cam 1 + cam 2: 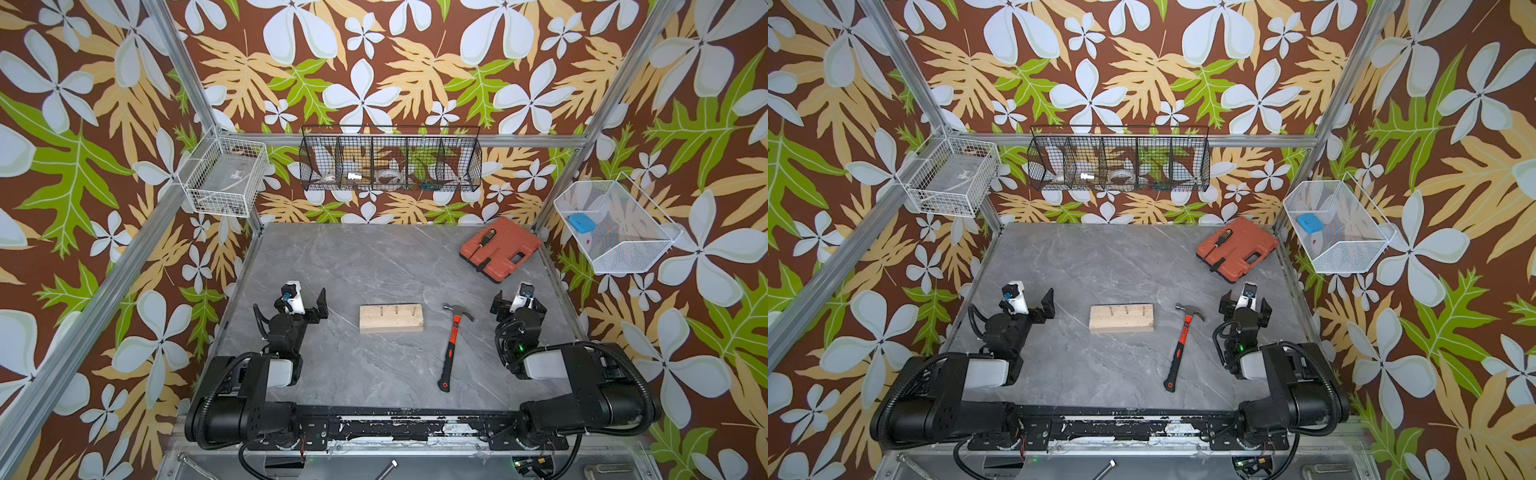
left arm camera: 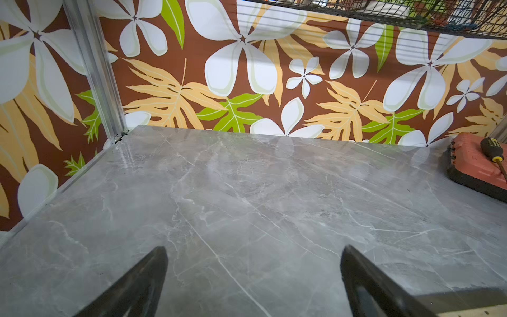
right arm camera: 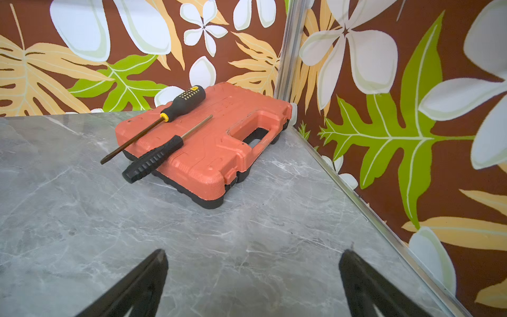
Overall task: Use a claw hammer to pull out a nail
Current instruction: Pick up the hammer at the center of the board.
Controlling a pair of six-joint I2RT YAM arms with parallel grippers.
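Grey marble tabletop (image 1: 374, 257), nothing started yet. The claw hammer (image 1: 453, 332) lies flat just right of the wooden block (image 1: 391, 322) holding the nails (image 1: 396, 309). The left gripper (image 2: 253, 255) and right gripper (image 3: 252, 256) both gape wide, empty. Next, I'd guess, the right one grabs the handle.

Both top views look steeply down from high behind the arms, sharing the whole table (image 1: 374, 266). Each wrist camera sits low just behind the left claw (image 2: 254, 249) or right claw (image 3: 253, 251), facing forward; both share the orange case (image 2: 466, 167) ahead.
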